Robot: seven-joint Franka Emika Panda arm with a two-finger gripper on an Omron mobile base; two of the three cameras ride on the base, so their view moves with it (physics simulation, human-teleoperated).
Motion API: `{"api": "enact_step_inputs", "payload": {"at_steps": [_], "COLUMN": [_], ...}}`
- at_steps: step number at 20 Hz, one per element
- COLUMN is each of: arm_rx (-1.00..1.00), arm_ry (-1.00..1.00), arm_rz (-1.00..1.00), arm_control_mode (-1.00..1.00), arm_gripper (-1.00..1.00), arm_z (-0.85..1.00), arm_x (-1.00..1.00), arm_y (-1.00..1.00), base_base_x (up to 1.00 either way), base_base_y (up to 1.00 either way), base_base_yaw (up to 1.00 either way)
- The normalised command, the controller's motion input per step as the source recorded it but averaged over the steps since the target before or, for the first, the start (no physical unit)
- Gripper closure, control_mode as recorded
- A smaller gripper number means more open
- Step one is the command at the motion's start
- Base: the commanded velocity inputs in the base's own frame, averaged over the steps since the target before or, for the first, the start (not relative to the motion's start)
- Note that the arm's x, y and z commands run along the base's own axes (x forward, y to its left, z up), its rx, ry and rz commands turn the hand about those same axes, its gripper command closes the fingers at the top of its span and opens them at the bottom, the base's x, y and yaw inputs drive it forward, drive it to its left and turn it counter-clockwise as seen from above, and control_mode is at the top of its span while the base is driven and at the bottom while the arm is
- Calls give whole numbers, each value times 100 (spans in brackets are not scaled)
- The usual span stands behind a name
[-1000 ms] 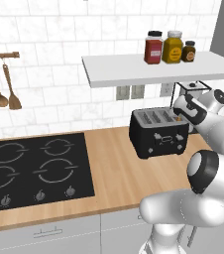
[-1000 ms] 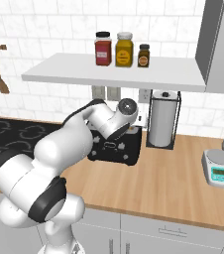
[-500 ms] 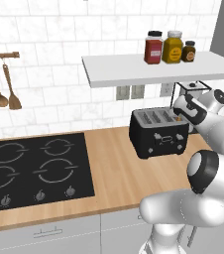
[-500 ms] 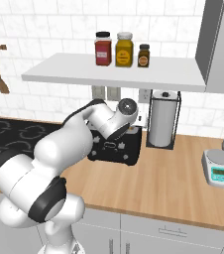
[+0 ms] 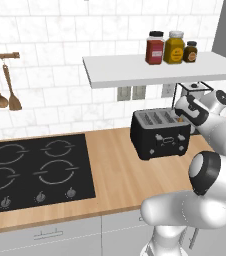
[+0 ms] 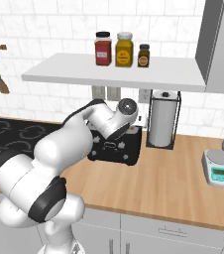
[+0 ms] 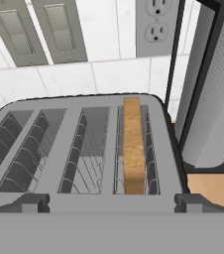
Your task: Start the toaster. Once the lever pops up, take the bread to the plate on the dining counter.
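Our gripper point(image 7: 106, 202) hangs w/ jaws spread wide, grasping nothing, its two dark fingertips point(image 7: 30, 202) just above the near edge of the toaster point(image 7: 79, 149). The bread point(image 7: 134, 146) stands on edge in the slot farthest toward the paper-towel roll point(image 7: 210, 94); the other three slots show bare wire racks. No brand or writing can be read on the toaster; the small controls on its black front point(image 5: 166, 141) are too small to make out.

The toaster sits on a wood-topped counter point(image 5: 112, 167) over grey cabinets, against a white tiled wall w/ a socket point(image 7: 156, 25) and two switch plates point(image 7: 37, 31) behind it. A white shelf point(image 6: 109, 72) overhead carries three jars point(image 6: 121, 48) w/ labels we can't read. A black hob point(image 5: 32, 170) lies to one side; wooden spoons point(image 5: 2, 92) hang on a rail. On the other side, past the towel holder, a small scale point(image 6: 219, 168) rests on the counter. The arm's own white elbow covers part of the toaster in the right base view.
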Motion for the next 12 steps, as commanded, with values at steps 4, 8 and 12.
{"api": "enact_step_inputs", "payload": {"at_steps": [4, 8, 12], "arm_rx": [0, 0, 0], "arm_ry": [0, 0, 0], "arm_rz": [0, 0, 0], "arm_control_mode": [-100, -100, -100], "arm_gripper": [-100, -100, -100], "arm_z": [0, 0, 0], "arm_x": [0, 0, 10], "arm_y": [0, 0, 0], "base_base_x": [0, 0, 0], "base_base_y": [0, 0, 0], "base_base_yaw": [0, 0, 0]}}
